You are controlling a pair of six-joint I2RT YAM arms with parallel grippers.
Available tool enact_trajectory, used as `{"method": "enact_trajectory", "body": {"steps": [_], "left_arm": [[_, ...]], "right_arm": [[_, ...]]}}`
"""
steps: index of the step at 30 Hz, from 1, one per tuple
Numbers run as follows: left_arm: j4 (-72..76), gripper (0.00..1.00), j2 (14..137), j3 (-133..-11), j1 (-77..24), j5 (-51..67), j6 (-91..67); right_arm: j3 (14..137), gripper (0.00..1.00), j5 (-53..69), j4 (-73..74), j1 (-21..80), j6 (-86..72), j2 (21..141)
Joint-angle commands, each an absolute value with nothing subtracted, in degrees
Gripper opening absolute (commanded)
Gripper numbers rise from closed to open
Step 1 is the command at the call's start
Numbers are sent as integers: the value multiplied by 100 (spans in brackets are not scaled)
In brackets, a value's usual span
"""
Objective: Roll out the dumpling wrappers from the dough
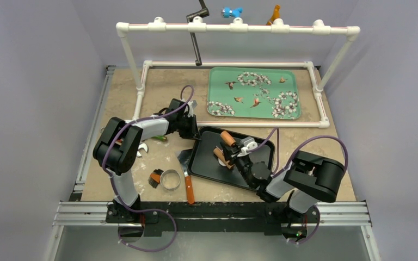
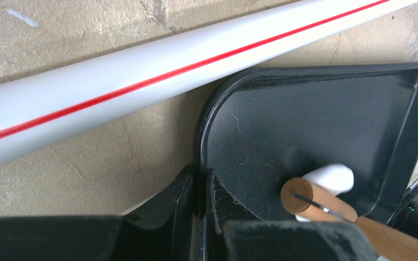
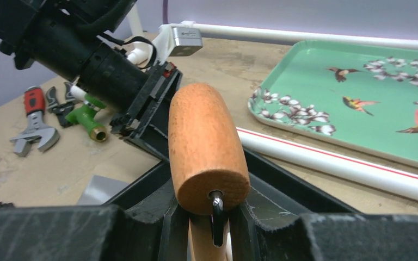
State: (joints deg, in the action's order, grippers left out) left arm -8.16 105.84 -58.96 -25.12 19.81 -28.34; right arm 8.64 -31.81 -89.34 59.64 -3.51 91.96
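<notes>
Looking down, left gripper (image 1: 191, 129): I see it closed narrow on the far left corner of the black tray (image 1: 204, 161).
Looking down, right gripper (image 1: 233, 156): it holds the rolling pin (image 1: 227, 138) over the middle of the black tray.
Looking down, dough (image 1: 219, 161): a pale spot in the black tray, right by the rolling pin. It is too small for me to judge its shape.
Looking down, table (image 1: 158, 92): a teal tray (image 1: 217, 89) lies at the far side. A metal ring (image 1: 170, 179) and an orange-handled scraper (image 1: 188, 185) sit near the front, left of the black tray.
Left wrist, left gripper (image 2: 200, 187): the black tray's rim runs up between the two fingers, which pinch it with only a slim gap.
Left wrist, dough: a white lump on the tray floor, touching the round end of the rolling pin.
Left wrist, pipe (image 2: 141, 81): white with a red stripe, crossing just beyond the tray's corner.
Right wrist, right gripper (image 3: 209, 231): the fingers (image 3: 171, 231) clamp the pin's wooden handle, and the barrel stands just ahead on its metal axle.
Right wrist, beyond: a red-handled wrench (image 3: 35, 128) lies on the table to the left, and the teal tray is to the right behind the pipe.
</notes>
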Motion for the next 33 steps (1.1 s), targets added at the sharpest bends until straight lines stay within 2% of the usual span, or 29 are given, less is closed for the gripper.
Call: {"method": "enact_trajectory", "body": {"steps": [1, 7, 11, 14, 20, 24, 27, 33], "left_arm": [[-1354, 0, 10933, -5766, -2373, 1351, -2724], [-1361, 0, 10909, -5759, -2347, 1349, -2725], [-1362, 0, 10909, -5760, -2343, 1353, -2723], [-1362, 0, 10940, -5776, -2338, 1364, -2733], [-1356, 0, 10938, -5771, -2338, 1353, -2725], [-1351, 0, 10969, -5775, -2338, 1398, -2739], [-1346, 0, 10969, -5775, -2340, 1410, -2734], [-1368, 0, 10995, -5792, -2346, 1422, -2728]], "right_arm": [[270, 0, -3524, -8859, 6327, -941, 9949], [152, 0, -3581, -9470, 6613, -1098, 10579], [264, 0, -3537, -9192, 6636, -1022, 10456], [362, 0, -3361, -8979, 6636, -669, 9905], [1397, 0, -2568, -7007, 6550, -95, 7891], [1602, 0, -1997, -6901, 5846, 98, 7301], [1572, 0, -1749, -7442, 5366, 172, 7541], [1701, 0, -1327, -8750, 5046, 230, 8970]]}}
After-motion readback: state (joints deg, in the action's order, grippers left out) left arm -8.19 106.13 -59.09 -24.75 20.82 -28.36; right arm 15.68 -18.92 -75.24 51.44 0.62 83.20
